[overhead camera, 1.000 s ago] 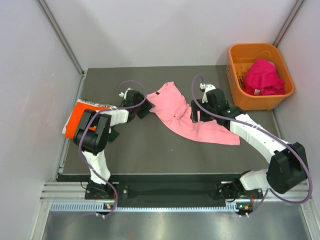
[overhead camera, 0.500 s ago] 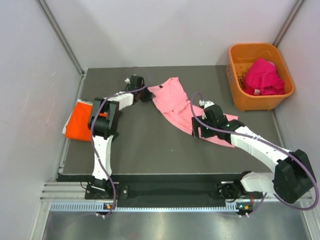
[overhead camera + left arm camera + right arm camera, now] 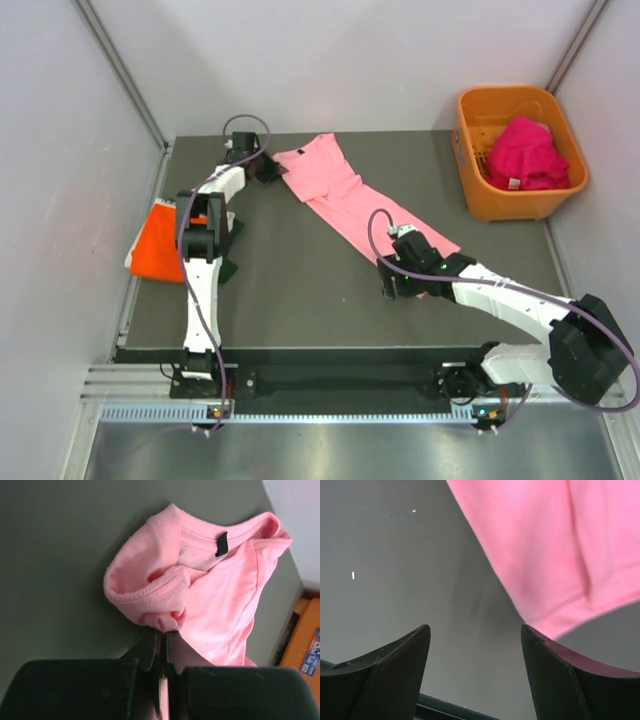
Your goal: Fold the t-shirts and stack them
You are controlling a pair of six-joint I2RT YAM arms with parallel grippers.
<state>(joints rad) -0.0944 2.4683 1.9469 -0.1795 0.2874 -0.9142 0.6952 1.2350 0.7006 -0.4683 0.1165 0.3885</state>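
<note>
The light pink soft cloth t-shirt lies drawn out in a long diagonal band across the dark grey flat surface, with the collar end at the far left and the hem end nearer the middle right. The left claw is pressed together on a bunched fold of that shirt close to the collar (the black neck label shows just beyond the pinch in the left wrist view). The right claw hangs spread wide, holding nothing, low over the surface just beside the hem corner.

Progress looks well along. A bright orange cloth t-shirt sits as a compact flat block at the left edge, partly behind the left arm, and reads as the top piece of a stack of several folded ones. The pink one appears to be in the spreading step, not yet folded. Crumpled magenta cloth t-shirts sit in the orange plastic rectangular basket at the far right corner; how many I cannot tell. Much of the folding and stacking seems done, with the pink shirt and what is in the basket left to do
</note>
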